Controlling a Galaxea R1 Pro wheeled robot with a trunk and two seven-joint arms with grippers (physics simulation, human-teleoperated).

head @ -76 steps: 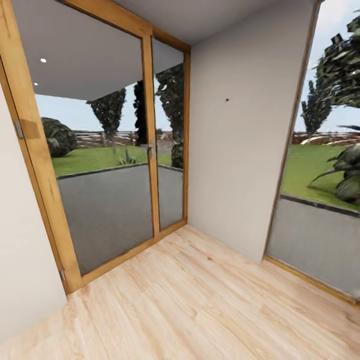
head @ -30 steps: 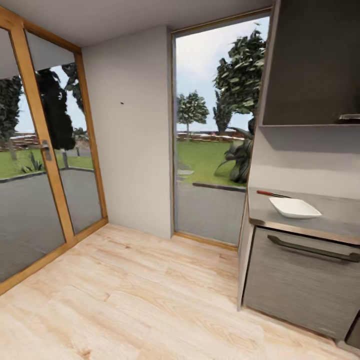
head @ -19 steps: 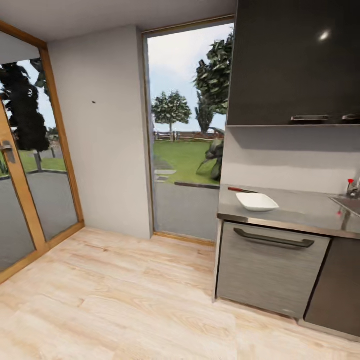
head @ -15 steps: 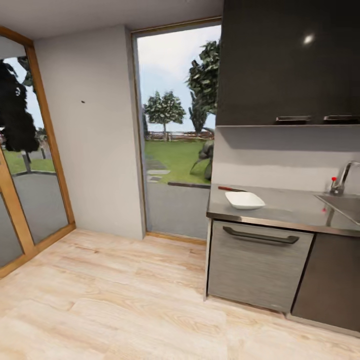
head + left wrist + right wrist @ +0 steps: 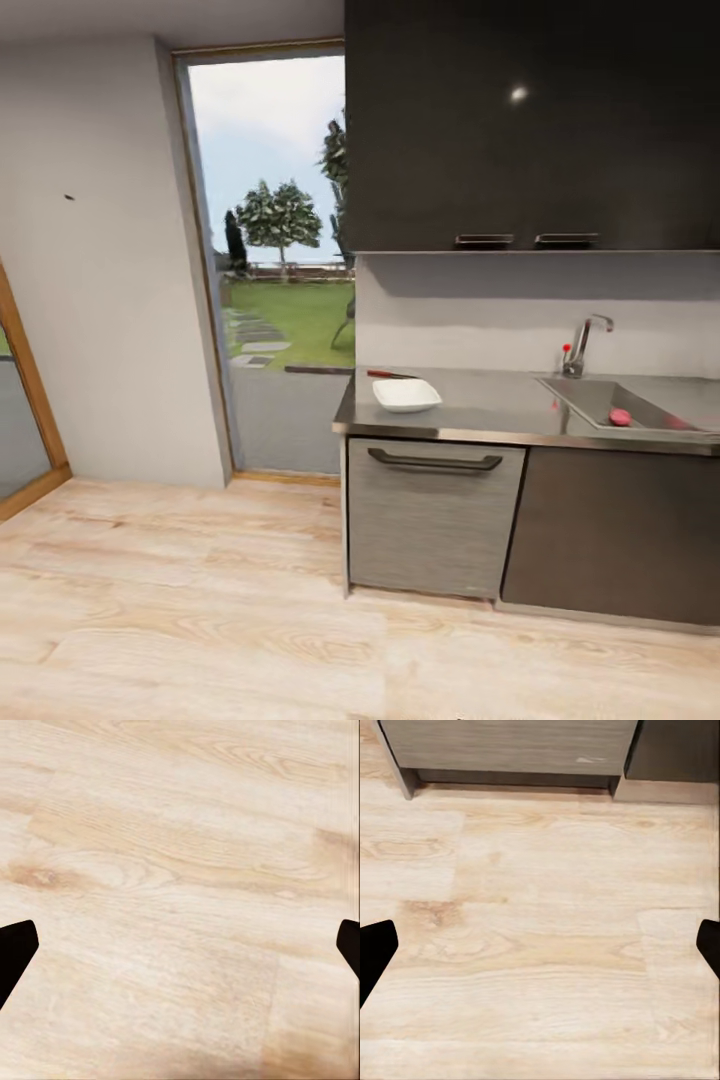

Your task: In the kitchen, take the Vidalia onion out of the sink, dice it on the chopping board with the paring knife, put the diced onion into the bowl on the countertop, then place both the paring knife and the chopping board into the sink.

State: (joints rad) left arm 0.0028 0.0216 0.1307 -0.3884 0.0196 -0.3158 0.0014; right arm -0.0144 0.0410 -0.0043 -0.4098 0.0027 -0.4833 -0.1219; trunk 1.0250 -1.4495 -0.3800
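Swinging right, the head camera now shows the grey steel sink (image 5: 640,405) with what looks like the small pinkish-red Vidalia onion (image 5: 620,417) inside, the glossy white squarish bowl (image 5: 406,394) on the smooth grey countertop (image 5: 490,410), both grippers spread empty, every step remaining.

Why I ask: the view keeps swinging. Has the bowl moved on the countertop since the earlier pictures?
No. The bowl sits near the countertop's left end, just in front of the paring knife, as before; the camera turned.

One white bowl (image 5: 406,394), one paring knife (image 5: 391,375), one Vidalia onion (image 5: 620,417), one sink (image 5: 600,398) with one tap (image 5: 580,343); two upper cabinet handles (image 5: 484,240).
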